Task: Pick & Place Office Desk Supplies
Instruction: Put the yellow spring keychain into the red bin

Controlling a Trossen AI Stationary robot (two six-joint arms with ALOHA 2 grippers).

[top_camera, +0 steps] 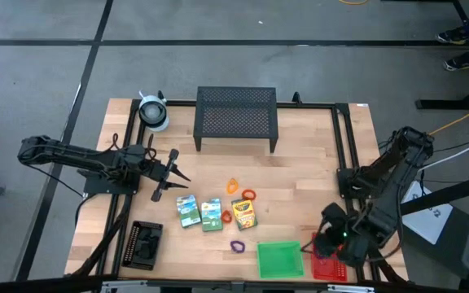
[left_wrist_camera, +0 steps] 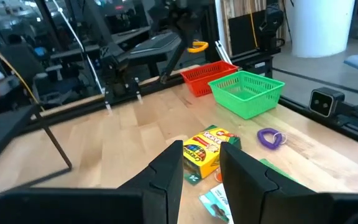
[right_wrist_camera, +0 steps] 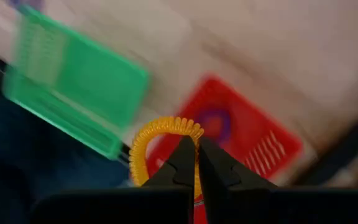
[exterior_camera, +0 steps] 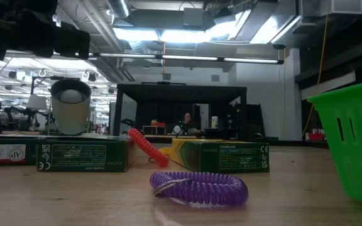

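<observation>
right claw (right_wrist_camera: pixel 196 163) clamped on orange loop (right_wrist_camera: pixel 160 134), prob above red tray (right_wrist_camera: pixel 253 146), left claw (left_wrist_camera: pixel 199 165) parted, empty

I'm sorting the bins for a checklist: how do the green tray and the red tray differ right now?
The green tray stands clear on the table; the red tray sits under the right gripper, which is shut on a yellow-orange loop. The green tray looks larger and empty; the red tray already holds something purple. Both are slotted plastic baskets, side by side.
</observation>
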